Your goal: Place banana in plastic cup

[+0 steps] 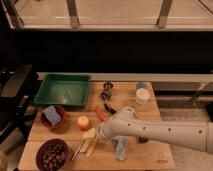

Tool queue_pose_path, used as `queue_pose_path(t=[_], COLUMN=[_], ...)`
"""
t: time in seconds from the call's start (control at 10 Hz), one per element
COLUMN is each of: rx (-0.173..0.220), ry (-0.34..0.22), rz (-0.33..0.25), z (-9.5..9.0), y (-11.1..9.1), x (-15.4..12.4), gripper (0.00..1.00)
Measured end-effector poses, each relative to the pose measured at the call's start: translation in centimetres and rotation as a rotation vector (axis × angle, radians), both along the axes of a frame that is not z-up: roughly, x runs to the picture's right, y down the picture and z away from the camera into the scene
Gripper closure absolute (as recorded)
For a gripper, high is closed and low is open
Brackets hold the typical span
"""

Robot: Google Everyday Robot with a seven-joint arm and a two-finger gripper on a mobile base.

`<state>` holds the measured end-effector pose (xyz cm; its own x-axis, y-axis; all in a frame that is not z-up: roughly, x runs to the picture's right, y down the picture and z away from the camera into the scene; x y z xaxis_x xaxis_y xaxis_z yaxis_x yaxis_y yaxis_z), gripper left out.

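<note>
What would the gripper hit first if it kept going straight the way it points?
Probably the wooden table: the gripper hangs pointing down beside the banana. Depth is unclear, so it might clip the banana.

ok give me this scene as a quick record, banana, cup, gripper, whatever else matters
banana: lying flat near the table's front edge, not held
cup: upright, back right of the table
gripper: open, pointing down, just right of the banana, holding nothing
carrot: mid-table, behind the arm
tray: green, back left
status: banana not yet in cup
</note>
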<state>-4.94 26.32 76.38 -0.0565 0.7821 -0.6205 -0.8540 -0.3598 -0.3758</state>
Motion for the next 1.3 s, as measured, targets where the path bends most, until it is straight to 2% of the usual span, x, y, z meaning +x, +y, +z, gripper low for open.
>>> queue_pose_path(t=[0.7, 0.8, 1.1, 1.2, 1.3], rx=[-0.034, -0.033, -0.037, -0.037, -0.046], ry=[-0.073, -0.074, -0.073, -0.070, -0.055], rz=[-0.008, -0.012, -0.016, -0.014, -0.017], z=[0.2, 0.1, -0.1, 0.1, 0.8], y=[0.9, 0.9, 0.9, 0.9, 1.3], x=[-3.1, -3.1, -2.8, -2.7, -2.9], gripper=[0.22, 0.28, 0.60, 0.68, 0.80])
